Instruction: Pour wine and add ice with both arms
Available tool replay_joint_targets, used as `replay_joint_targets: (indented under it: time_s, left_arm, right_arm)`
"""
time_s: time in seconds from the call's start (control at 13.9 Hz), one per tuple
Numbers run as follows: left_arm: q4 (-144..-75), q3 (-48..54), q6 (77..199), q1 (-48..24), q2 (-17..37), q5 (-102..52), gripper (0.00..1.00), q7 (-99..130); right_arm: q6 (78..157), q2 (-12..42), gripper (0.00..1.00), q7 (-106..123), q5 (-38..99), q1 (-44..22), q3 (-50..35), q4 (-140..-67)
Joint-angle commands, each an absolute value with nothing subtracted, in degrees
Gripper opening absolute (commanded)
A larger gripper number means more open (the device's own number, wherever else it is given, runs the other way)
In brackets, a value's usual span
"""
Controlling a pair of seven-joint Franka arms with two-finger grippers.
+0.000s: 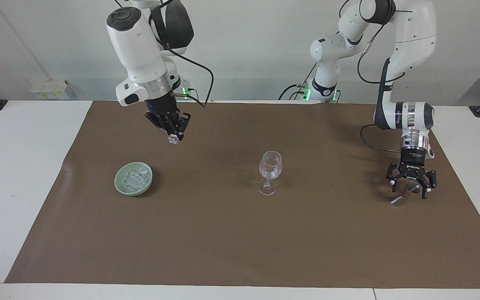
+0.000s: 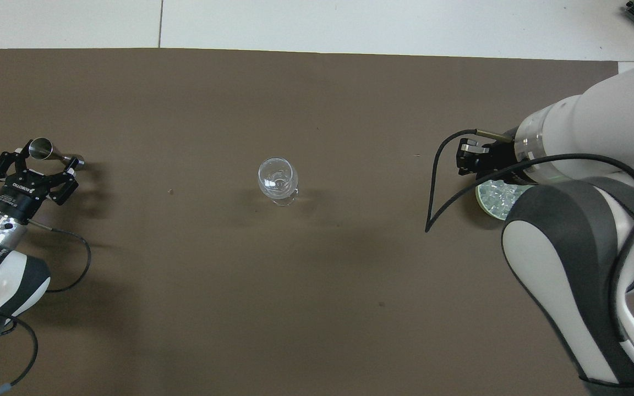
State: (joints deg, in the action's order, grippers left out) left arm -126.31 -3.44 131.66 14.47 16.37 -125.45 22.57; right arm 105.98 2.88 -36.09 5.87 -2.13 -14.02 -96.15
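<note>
A clear stemmed wine glass [image 1: 270,171] stands mid-mat; it also shows in the overhead view [image 2: 277,179]. The ice [image 1: 135,178] is heaped in a pale green bowl [image 1: 131,192] toward the right arm's end. My right gripper [image 1: 173,134] is up in the air over the mat between bowl and glass, shut on one ice cube [image 1: 173,140]. In the overhead view the right gripper [image 2: 468,157] partly covers the bowl [image 2: 480,197]. My left gripper [image 1: 410,191] is open around a metal jigger [image 1: 398,201] standing on the mat.
A brown mat [image 1: 240,241] covers most of the white table [image 1: 19,175]. The jigger [image 2: 42,147] stands toward the left arm's end, with the left gripper [image 2: 33,168] around it. A black cable [image 2: 438,181] hangs from the right wrist.
</note>
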Motion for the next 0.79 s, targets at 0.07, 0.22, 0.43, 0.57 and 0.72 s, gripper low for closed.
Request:
replay_joint_targets:
  time_s: [0.07, 0.22, 0.43, 0.57, 0.72]
  left_arm:
    - [-127.4, -3.4, 137.4, 12.2, 11.9, -124.7, 1.00, 25.4]
    - [-127.9, -3.2, 140.0, 10.7, 10.3, -124.7, 1.00, 26.9]
    - [-128.0, -3.2, 144.6, 8.1, 7.1, -124.7, 1.00, 28.0]
    - [-127.7, -3.3, 147.5, 6.2, 5.7, -124.4, 1.00, 28.1]
    - [-127.2, -3.2, 149.9, 4.5, 4.5, -120.4, 1.00, 28.2]
  right_arm:
    - [111.3, 3.7, 0.00, -43.7, 8.8, -1.6, -19.4, -95.9]
    - [114.6, 4.0, 0.00, -48.4, 8.9, -1.7, -22.2, -96.2]
    - [120.7, 6.1, 0.00, -57.6, 8.9, -1.8, -27.4, -96.2]
    - [124.3, 7.8, 0.00, -61.2, 8.9, -2.3, -29.6, -96.2]
    - [129.3, 9.9, 0.00, -63.3, 8.9, -2.6, -31.1, -96.1]
